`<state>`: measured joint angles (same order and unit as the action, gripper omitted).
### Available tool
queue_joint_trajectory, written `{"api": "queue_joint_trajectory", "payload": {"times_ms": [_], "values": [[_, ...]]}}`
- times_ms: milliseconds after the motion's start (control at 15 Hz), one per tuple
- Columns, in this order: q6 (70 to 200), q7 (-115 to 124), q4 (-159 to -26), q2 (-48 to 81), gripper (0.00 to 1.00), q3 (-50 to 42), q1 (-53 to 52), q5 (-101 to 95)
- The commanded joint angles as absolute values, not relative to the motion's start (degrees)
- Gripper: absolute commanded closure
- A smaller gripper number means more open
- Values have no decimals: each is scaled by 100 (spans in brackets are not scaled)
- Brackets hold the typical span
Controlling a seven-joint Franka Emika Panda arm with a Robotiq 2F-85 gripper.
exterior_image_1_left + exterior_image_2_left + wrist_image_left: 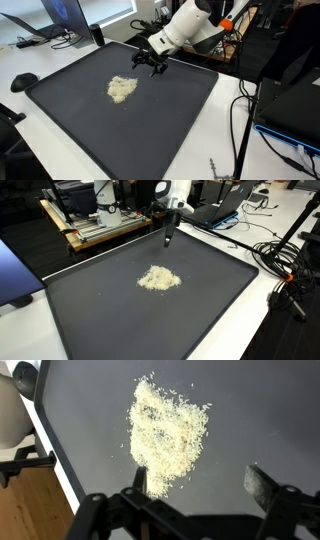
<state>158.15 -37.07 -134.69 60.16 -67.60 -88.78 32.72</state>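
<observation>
Wrist view alone resolves grains in the rice pile (165, 435), tool (200, 483) splayed.

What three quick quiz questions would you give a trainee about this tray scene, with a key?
1. True or false: the jaws are shut on the pile of pale grains.
2. The grains lie on: A) a dark tray; B) a wooden shelf; C) a laptop.
3. How many piles of grains are on the tray?

Key: 1 false, the jaws stand open and empty, apart from the pile; 2 A; 3 one.
</observation>
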Motion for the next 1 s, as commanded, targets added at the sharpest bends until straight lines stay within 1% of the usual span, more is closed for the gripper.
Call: {"api": "queue_joint_trajectory", "payload": {"times_ms": [0,200,467,667,933], "values": [[15180,-2305,-12982,6105,0,-6783,-8564,1668],[14532,-1194,-12383,5818,0,-6638,-8032,291],[13719,-563,-11539,5420,0,-6245,-7264,-643],[13121,-382,-10926,5075,0,-5622,-6489,-1028],[12551,-212,-10330,4743,0,-4548,-5432,-1554]]}}
